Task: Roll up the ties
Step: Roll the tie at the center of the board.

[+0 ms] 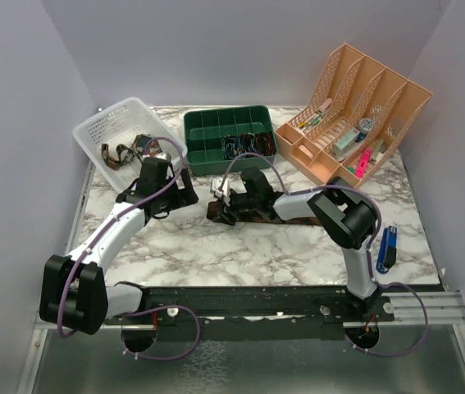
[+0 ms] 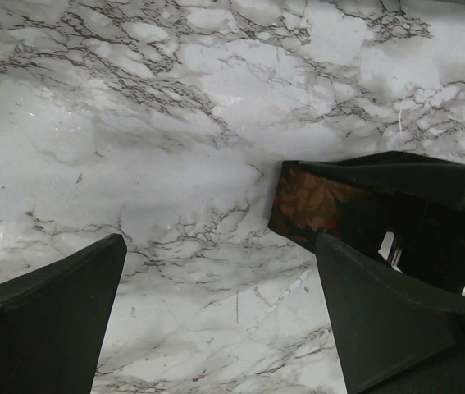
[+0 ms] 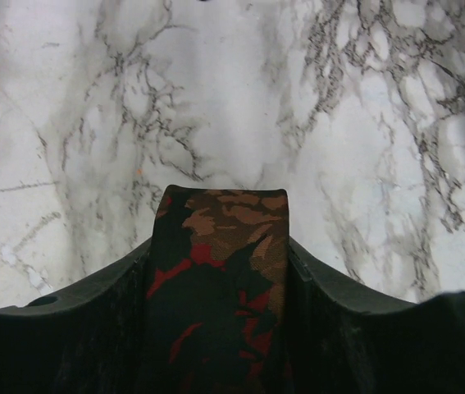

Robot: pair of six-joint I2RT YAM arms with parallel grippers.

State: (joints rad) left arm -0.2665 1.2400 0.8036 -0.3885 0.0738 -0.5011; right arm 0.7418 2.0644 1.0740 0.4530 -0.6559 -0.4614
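**Item:** tie [image 3: 220, 215], one piece, dark brown with reddish-orange figuring.

**Location:** lying on the marbled surface [image 1: 240, 254] in the middle of the scene. It runs off to the right beneath the right arm, and its left end is in the right end effector.

**Right end effector** [image 3: 220, 246]: clenched on that end, one finger at each edge of the cloth. The tip of the tie shows just beyond the fingers.

**Left end effector** [image 2: 220, 246]: released, fingers spread wide with nothing between them, over bare marble just left of the tie's end.

**Handling (a judgement):**
- Light, limp woven cloth with no stiffness of its own, and not fragile.
- Likely to sag, crease and slide on the smooth top.
- A started roll would probably spring loose unless pinned.
- Best taken across its width close to the end, with the free end effector steadying the length.

**Also present:**
- White basket [image 1: 101, 131], far left, holding more ties [image 1: 121, 153].
- Green tray [image 1: 207, 123], far centre, holding dark coils [image 1: 244, 145] too small to identify.
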